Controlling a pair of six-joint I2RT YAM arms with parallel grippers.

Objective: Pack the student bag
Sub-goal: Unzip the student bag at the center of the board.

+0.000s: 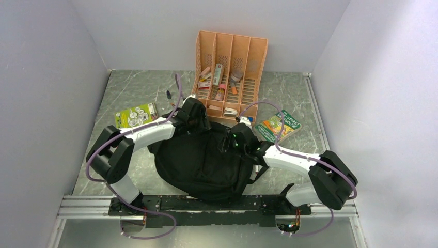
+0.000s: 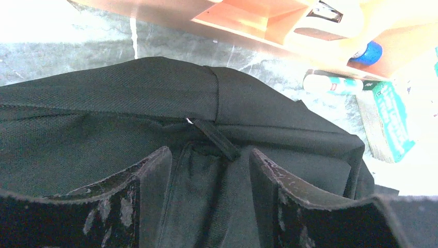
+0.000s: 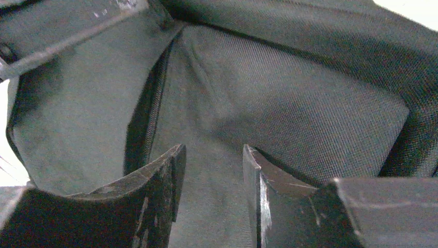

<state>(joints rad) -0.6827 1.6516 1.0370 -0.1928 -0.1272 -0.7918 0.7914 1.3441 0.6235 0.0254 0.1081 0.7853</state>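
1. Black cloth makes up the one student bag (image 1: 201, 165), the biggest thing here. It lies flat in the middle of the grey table (image 1: 129, 93), between the two arms and just in front of the orange file holder (image 1: 258, 57).
2. Two grippers are over the bag, both at its far end, the end nearest the file holder.
3. One is the left gripper (image 2: 210, 157). Its two fingers stand apart and squeeze nothing. They are right down at the black cloth, and one zip pull (image 2: 217, 137) points into the gap between them.
4. The other is the right gripper (image 3: 213, 152). Its two fingers also stand apart with a gap. Only bag cloth shows between them, and it is not pinched.
5. One file holder sits at the back of the table. It has four slots. Small things lie in them, too jumbled to count.
6. Two thin books lie on the table, well apart. One yellow-green book (image 1: 135, 115) is left of the bag. One green book (image 1: 281, 125) is right of it.
7. One white glue stick (image 2: 330, 82) lies on the table between the bag and the file holder, near the green book.
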